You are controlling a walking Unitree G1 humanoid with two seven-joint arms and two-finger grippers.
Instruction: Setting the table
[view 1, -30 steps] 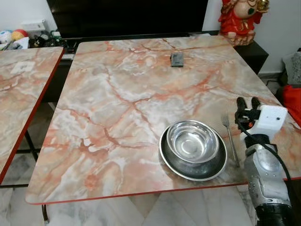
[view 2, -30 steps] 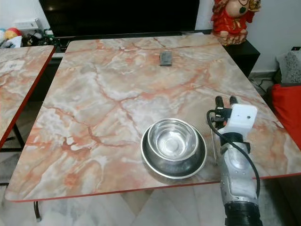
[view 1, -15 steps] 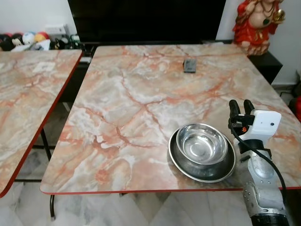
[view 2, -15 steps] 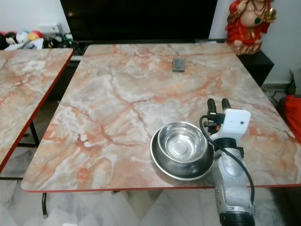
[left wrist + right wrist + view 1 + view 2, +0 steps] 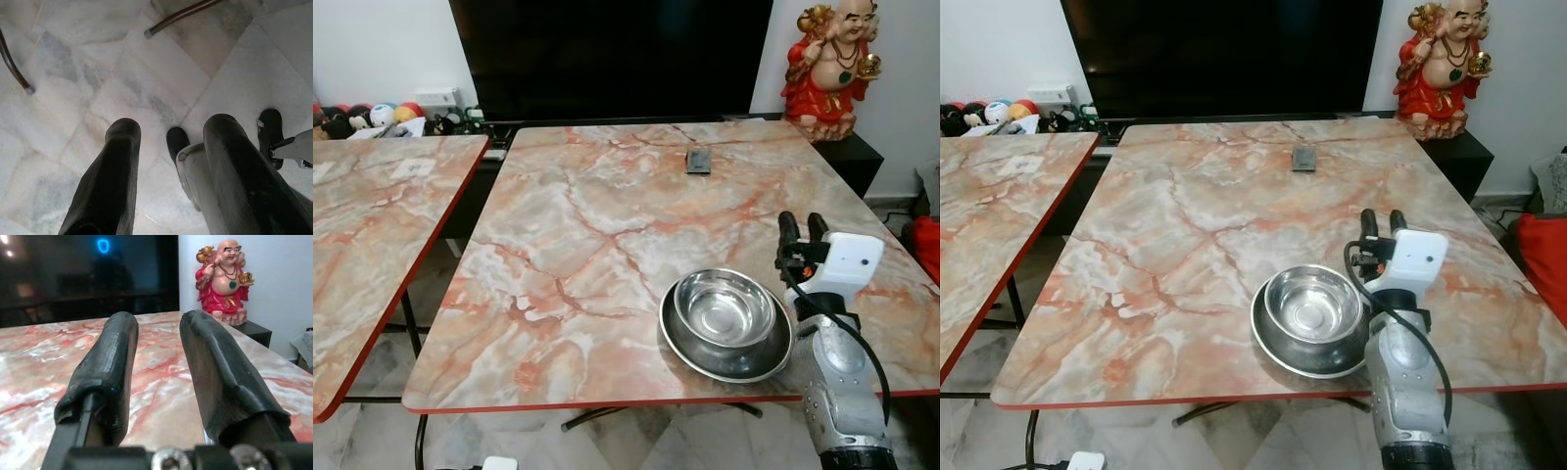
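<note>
The steel bowl point(image 5: 724, 308) sits nested in its plate point(image 5: 680, 340) near the marble surface point(image 5: 587, 225)'s front edge, ready as a place setting, while the right gripper point(image 5: 803, 226) hovers just beside it, released and empty, and the left gripper point(image 5: 171, 137) hangs apart-fingered over the floor.

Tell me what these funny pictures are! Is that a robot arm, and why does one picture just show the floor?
Yes, it's a walking robot setting a table. Two pictures come from cameras in its head, looking down at the marble table. There you see a steel bowl sitting in a steel plate, a small dark object farther away, and a red statue behind. The right claw hovers beside the bowl, open and holding nothing. The other two pictures come from wrist cameras. The left claw hangs down, open, so its camera sees the floor.
</note>
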